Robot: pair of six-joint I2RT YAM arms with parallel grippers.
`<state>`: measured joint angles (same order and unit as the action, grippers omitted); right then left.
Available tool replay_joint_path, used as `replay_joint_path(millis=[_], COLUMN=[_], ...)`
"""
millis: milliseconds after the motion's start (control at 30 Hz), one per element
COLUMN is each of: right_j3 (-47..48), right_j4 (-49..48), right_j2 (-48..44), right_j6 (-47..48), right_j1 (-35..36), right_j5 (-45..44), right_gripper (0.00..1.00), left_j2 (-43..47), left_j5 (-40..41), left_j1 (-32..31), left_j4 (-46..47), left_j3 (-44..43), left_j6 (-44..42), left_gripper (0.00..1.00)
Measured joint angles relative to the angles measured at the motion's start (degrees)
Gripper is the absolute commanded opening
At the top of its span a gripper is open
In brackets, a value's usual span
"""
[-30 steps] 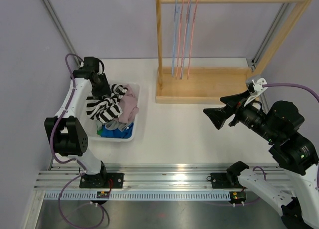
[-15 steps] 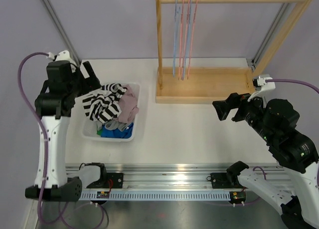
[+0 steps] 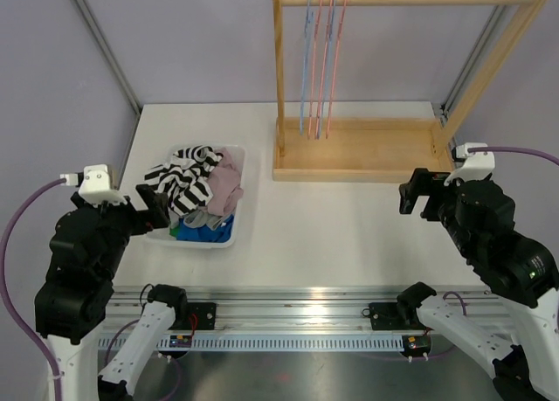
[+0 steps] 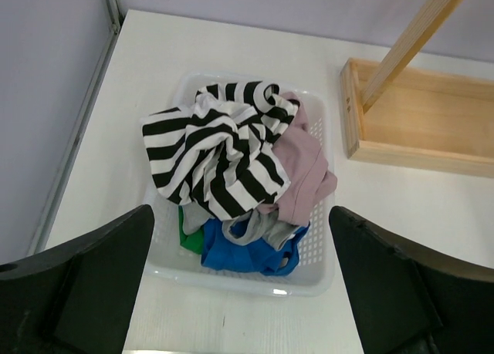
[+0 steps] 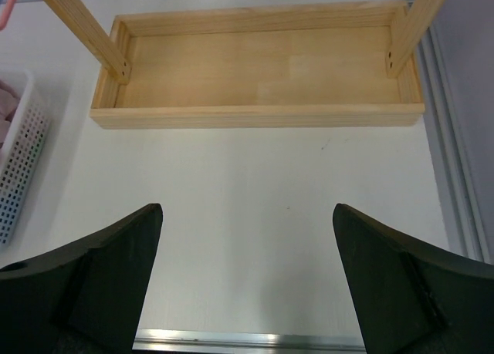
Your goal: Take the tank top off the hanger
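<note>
The black-and-white striped tank top [image 3: 183, 183] lies crumpled on top of the clothes in the white basket [image 3: 197, 244], off any hanger. In the left wrist view the tank top [image 4: 216, 157] fills the far half of the basket [image 4: 231, 281]. My left gripper [image 3: 157, 210] is open and empty, held high just to the left of the basket; the left gripper [image 4: 241, 215] shows its wide-apart fingers. Several thin blue and pink hangers [image 3: 319, 60] hang bare on the wooden rack [image 3: 358, 148]. My right gripper [image 3: 417, 194] is open and empty, near the rack's right end; in its own view the right gripper [image 5: 247, 207] is over bare table.
Pink, grey, blue and green clothes [image 4: 255, 246] lie under the tank top in the basket. The rack's tray-like base [image 5: 262, 72] and its slanted posts stand at the back right. A metal rail [image 3: 279, 300] runs along the table's near edge.
My left gripper opened, let go of the striped tank top over the basket and drew back toward the near left. The right arm pulled back to the right.
</note>
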<state>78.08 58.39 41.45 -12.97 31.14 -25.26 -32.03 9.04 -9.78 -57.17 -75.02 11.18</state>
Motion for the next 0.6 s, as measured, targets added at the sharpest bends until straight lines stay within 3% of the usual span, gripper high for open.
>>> replay_joint_path(millis=[333,600], right_j3=[-6.3,-10.9], right_j4=[1.5,-0.1], right_j2=[-7.2,-8.4], right_j6=[1.1,1.7], right_j1=[0.0,0.0], right_j5=[-1.9,-2.1], right_gripper=[0.99,1.0], left_j2=[8.5,9.9], left_j5=[3.5,3.4], left_j1=[-3.7,-3.7], left_j4=[-1.1,0.3], left_j3=[10.8,13.7], left_j6=[-0.5,-0.5], left_gripper=[0.99,0.99])
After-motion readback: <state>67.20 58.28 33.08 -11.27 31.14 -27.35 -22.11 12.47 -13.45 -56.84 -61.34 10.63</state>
